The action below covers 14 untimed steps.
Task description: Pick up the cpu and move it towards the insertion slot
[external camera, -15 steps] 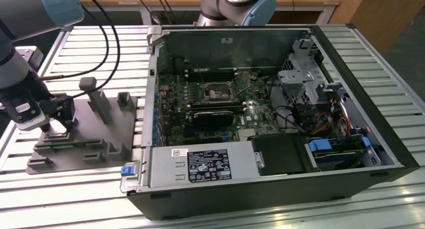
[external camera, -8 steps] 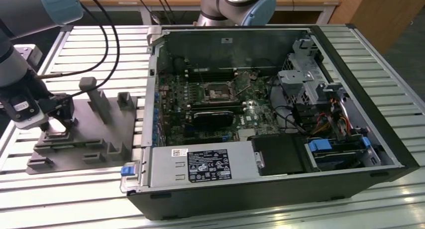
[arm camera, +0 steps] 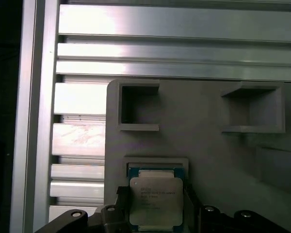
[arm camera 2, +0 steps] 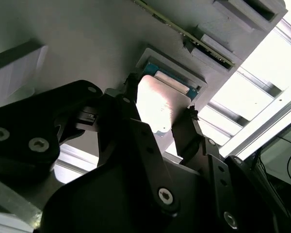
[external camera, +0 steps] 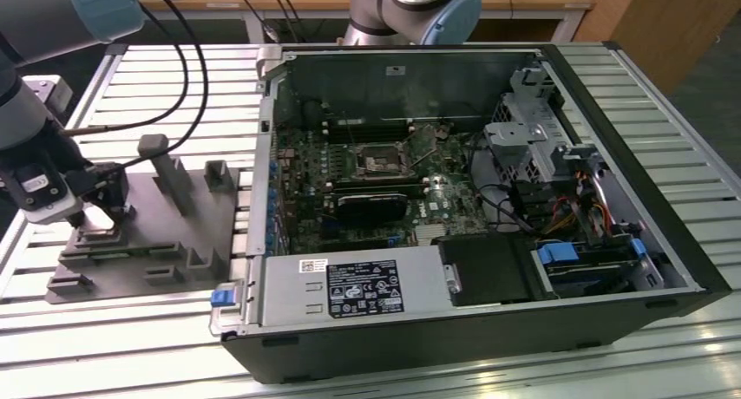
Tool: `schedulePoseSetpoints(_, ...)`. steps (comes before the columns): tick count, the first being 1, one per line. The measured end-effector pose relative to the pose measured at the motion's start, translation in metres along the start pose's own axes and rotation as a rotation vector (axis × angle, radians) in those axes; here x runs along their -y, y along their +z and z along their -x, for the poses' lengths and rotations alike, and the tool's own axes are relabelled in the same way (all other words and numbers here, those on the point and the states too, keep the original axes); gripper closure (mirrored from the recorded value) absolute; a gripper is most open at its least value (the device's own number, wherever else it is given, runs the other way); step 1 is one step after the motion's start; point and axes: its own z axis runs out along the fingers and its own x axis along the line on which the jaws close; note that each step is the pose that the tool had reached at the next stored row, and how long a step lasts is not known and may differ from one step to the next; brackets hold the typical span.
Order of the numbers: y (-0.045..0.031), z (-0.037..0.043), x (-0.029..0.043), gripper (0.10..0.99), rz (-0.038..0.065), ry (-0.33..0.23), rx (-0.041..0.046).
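On a slatted aluminium table (external camera: pixel 648 87), beside an open black computer case (external camera: pixel 463 351), the black gripper (external camera: pixel 102 215) hangs over a grey plastic fixture plate (external camera: pixel 145 243) near its exterior-view-left edge. Its fingers (arm camera 2: pixel 184 133) are clamped on opposite sides of the silvery square cpu (arm camera: pixel 156 201), at a shallow recess (arm camera: pixel 157 160).

- We find the arm (external camera: pixel 21 113) at the exterior view's left, its grey links descending from a blue-capped joint (external camera: pixel 104 4).
- The wrist points downward, with the gripper (external camera: pixel 102 204) low beneath it.
- In the second wrist view, we note the black fingers (arm camera 2: pixel 125 109) pressed against opposite edges of the cpu (arm camera 2: pixel 157 99), clamping it between them.
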Motion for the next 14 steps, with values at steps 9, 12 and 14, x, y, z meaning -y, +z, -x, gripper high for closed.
schedulePoseSetpoints(9,-0.0028,0.0,-0.0001,0.553,0.001,0.0,-0.0002)
schedulePoseSetpoints(12,-0.0043,0.0,-0.0002,0.553,0.003,0.0,0.0)
schedulePoseSetpoints(14,-0.0055,0.0,-0.0003,0.553,0.003,0.0,-0.0001)
